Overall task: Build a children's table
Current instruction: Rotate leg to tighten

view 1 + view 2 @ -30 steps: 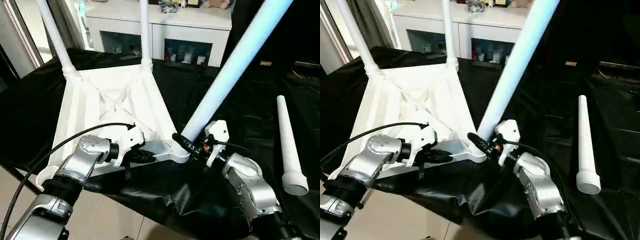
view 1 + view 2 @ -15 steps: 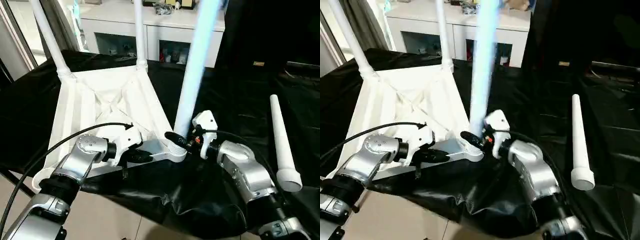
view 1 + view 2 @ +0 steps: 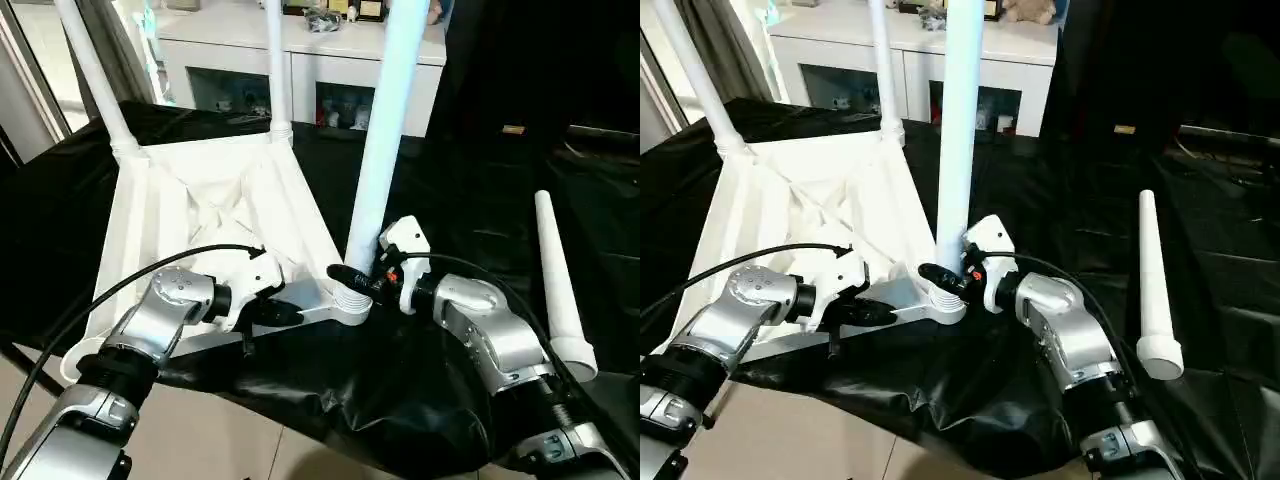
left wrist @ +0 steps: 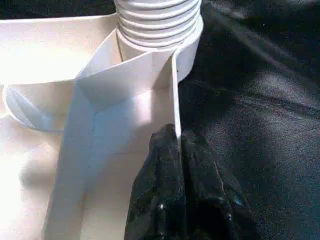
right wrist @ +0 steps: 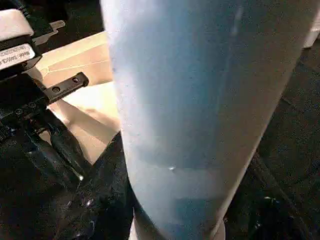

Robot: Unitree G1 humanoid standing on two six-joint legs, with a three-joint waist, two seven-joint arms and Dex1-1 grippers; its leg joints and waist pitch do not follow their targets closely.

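Left eye view: our right tool (image 3: 362,283) has swung its gripped third leg (image 3: 385,140) upright over the tabletop's (image 3: 200,200) lower-centre socket (image 3: 350,303), ready for seating, our left tool (image 3: 283,315) shut on the rim.

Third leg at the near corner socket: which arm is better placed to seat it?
Right. The right gripper grips the third leg, upright over the near corner socket; the left gripper, shut, pinches the tabletop's rim.

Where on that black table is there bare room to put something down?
Bare black cloth lies between the upright leg and the loose leg, and beyond the tabletop toward the cabinet. Crowded: the near socket, where the left gripper and right gripper meet.
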